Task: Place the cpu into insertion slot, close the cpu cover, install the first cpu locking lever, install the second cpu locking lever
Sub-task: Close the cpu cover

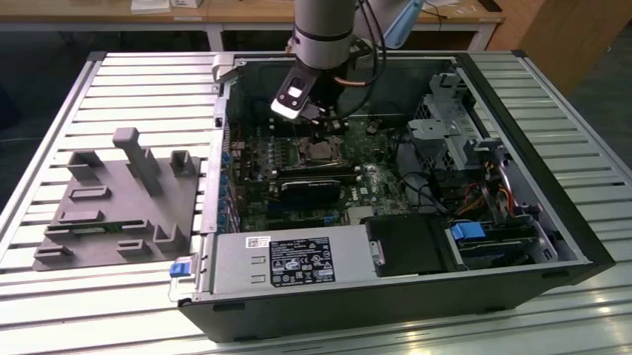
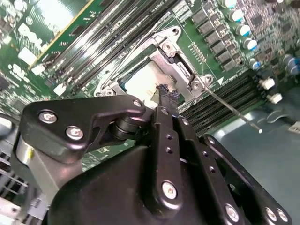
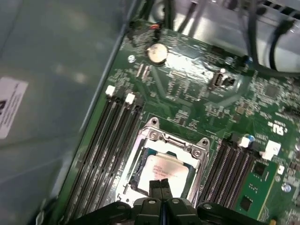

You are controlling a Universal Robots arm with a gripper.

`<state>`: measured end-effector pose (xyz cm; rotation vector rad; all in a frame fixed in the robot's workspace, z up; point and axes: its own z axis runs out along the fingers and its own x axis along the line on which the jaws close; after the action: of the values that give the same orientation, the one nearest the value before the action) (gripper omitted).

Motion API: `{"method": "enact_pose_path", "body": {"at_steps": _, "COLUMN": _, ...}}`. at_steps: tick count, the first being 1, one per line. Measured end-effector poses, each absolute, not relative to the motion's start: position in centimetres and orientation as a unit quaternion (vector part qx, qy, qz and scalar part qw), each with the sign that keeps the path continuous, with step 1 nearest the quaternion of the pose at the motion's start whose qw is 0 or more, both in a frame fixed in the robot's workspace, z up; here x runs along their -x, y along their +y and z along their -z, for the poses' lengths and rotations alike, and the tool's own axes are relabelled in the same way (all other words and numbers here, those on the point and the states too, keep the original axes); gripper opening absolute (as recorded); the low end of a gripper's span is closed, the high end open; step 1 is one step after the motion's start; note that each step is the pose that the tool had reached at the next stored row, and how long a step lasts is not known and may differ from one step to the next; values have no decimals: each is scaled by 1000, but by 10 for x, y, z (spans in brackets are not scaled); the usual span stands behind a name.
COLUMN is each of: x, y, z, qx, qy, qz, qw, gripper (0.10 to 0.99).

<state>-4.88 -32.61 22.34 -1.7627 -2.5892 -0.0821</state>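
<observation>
The cpu [image 3: 165,169] lies flat in the insertion slot [image 1: 318,152], its pale metal face [image 2: 139,82] showing through the window of the cpu cover [image 3: 174,143]. The silvery cover [image 2: 180,70] lies down around the chip. My gripper [image 3: 161,185] is shut with nothing between its fingers, and its tip [image 2: 166,93] rests at the chip's edge by the cover's rim. A thin metal locking lever [image 2: 234,113] sticks out from the socket's corner, unlatched. In the exterior view the gripper [image 1: 316,134] hangs just above the socket inside the open computer case.
Long black memory slots [image 3: 115,140] run along both sides of the socket. A coin battery [image 3: 157,53] sits farther along the board. The grey power supply [image 1: 286,259], a drive cage with cables [image 1: 464,137] and the case walls hem the board in. A grey fixture [image 1: 118,200] stands outside the case.
</observation>
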Motion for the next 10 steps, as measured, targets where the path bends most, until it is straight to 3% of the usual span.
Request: {"method": "enact_pose_path", "body": {"at_steps": 10, "x": 49, "y": -326, "z": -223, "qx": 485, "qy": -874, "qz": 25, "qw": 6, "gripper": 102}}
